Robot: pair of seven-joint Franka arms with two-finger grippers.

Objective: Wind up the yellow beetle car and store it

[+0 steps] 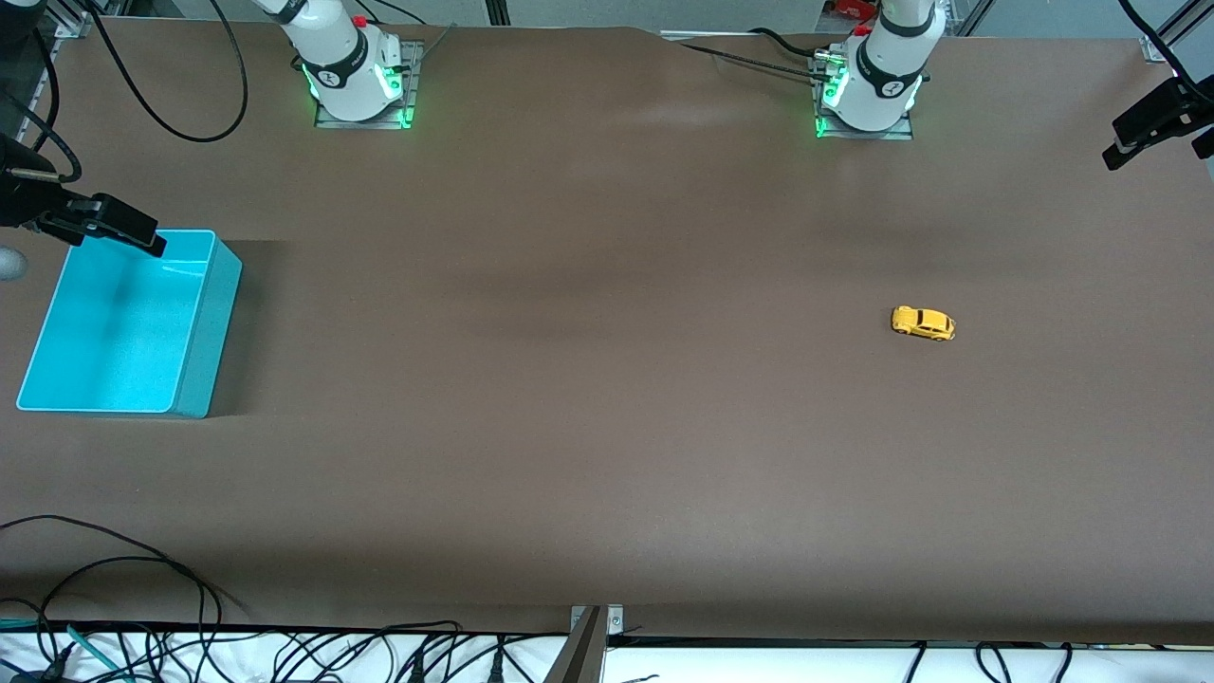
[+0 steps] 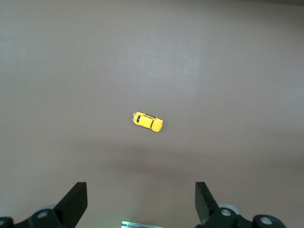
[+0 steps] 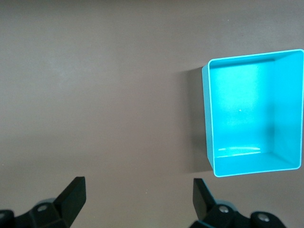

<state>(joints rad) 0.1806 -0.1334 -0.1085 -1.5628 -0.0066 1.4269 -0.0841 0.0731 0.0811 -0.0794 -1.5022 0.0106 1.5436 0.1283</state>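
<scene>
The yellow beetle car (image 1: 923, 323) stands on its wheels on the brown table toward the left arm's end. In the left wrist view the car (image 2: 147, 122) is small and far below. My left gripper (image 2: 141, 202) is open and empty, high over the table near the car. The turquoise bin (image 1: 213, 313) is empty at the right arm's end. My right gripper (image 3: 137, 197) is open and empty, high over bare table beside the bin (image 3: 207, 118). Both grippers show in the front view.
Both arm bases (image 1: 356, 71) (image 1: 873, 90) stand along the table's top edge. My black right gripper (image 1: 100, 223) overhangs the bin's corner, and the left one sits at the left arm's end. Cables (image 1: 142, 588) lie at the table's front edge.
</scene>
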